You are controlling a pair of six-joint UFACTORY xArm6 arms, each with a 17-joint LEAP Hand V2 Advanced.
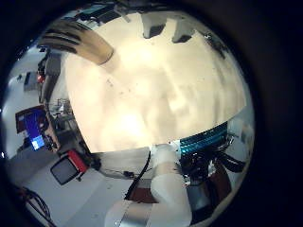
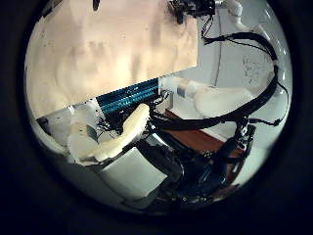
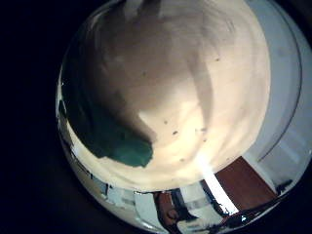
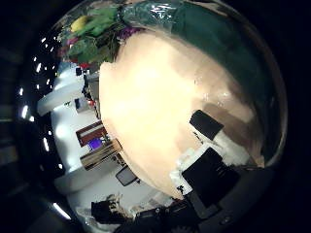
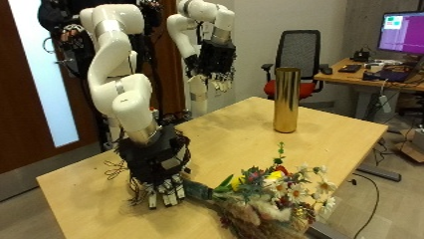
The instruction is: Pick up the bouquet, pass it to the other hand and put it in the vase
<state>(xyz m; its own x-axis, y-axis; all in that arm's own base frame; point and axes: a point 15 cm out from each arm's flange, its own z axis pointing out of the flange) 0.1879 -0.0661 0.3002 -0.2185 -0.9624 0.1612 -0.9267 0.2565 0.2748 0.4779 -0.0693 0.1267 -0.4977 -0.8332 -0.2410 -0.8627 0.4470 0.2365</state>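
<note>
Item: bouquet (image 5: 272, 196). Lies flat on the wooden table (image 5: 225, 134) at its near edge, blooms toward 4 o'clock, teal-wrapped stems (image 5: 199, 189) toward 9 o'clock, so the stem end is offered to the nearer arm. Not yet lifted.

Item: right hand (image 5: 159, 179). Low over the table at 9 o'clock of the bouquet, fingers straight and pointing down, nothing in its grasp; fingertips just beside the stem end. Whether they touch the wrap cannot be told. Judged to be staged for the pick-up. Its thumb side palm view shows the flowers (image 4: 92, 39) and wrap (image 4: 180, 24) close by.

Item: left hand (image 5: 210, 62). Raised well above the far side of the table, fingers hanging loose, empty; likely waiting to receive the pass.

Item: vase (image 5: 287, 99). Tall, gold-coloured, upright at 12 o'clock of the bouquet, well apart from it, empty as far as can be seen.
</note>
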